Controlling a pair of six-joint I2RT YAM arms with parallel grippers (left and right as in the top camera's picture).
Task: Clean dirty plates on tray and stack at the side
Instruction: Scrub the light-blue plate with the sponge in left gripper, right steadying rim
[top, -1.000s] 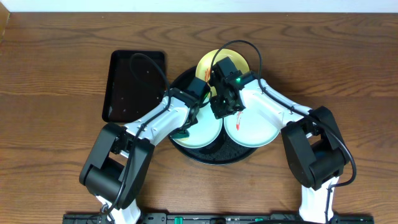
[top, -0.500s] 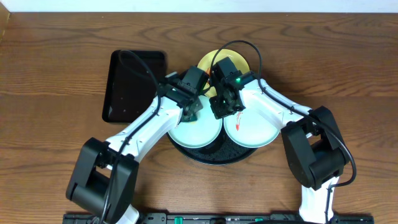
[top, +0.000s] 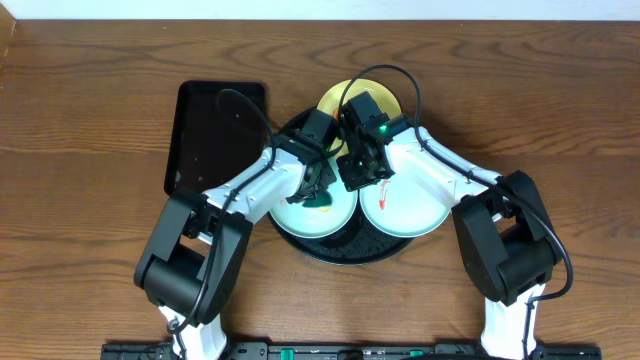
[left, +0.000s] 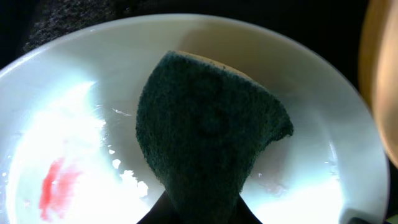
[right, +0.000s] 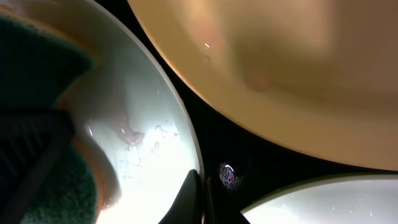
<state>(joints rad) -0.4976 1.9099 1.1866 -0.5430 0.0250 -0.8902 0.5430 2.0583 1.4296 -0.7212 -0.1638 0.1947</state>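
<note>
Left gripper (top: 318, 185) gripping sponge (left: 211, 137), jaws hidden, plate (left: 56, 118) smeared

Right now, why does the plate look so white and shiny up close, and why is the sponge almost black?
Left wrist view: strong glare washes the pale plate to white, while the sponge looks nearly black against it; the red smear looks blurry. Right wrist view: the yellow plate is soft and out of focus. Overhead view: evenly lit and sharp.
</note>
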